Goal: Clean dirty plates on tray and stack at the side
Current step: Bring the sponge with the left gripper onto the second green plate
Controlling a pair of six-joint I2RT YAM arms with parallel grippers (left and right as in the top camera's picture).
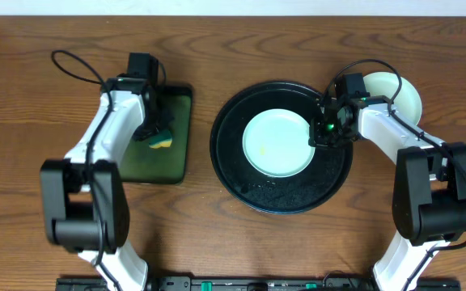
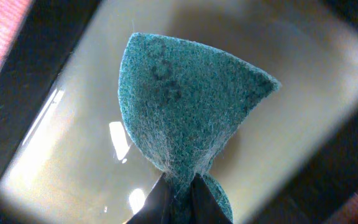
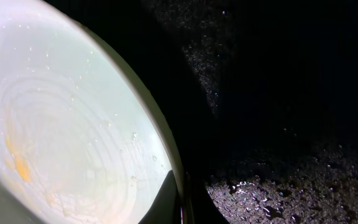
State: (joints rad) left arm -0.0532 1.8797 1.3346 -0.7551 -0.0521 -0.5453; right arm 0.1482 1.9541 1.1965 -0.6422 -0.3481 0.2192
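Overhead, one round black tray [image 1: 241, 174] carries one mint plate [image 1: 277, 144], and the right gripper [image 1: 328, 133] is clamped on its 3 o'clock rim. Off the tray at 2 o'clock lies a pale stack [image 1: 399, 93] I cannot count, and the left gripper [image 1: 152, 129] hangs over one dark-green rectangular tray [image 1: 176, 153]. Left wrist: the fingers [image 2: 154, 202] pinch one green scouring sponge [image 2: 191, 99]; right wrist: both fingers pinch the yellow-smeared plate's rim at 4 o'clock.
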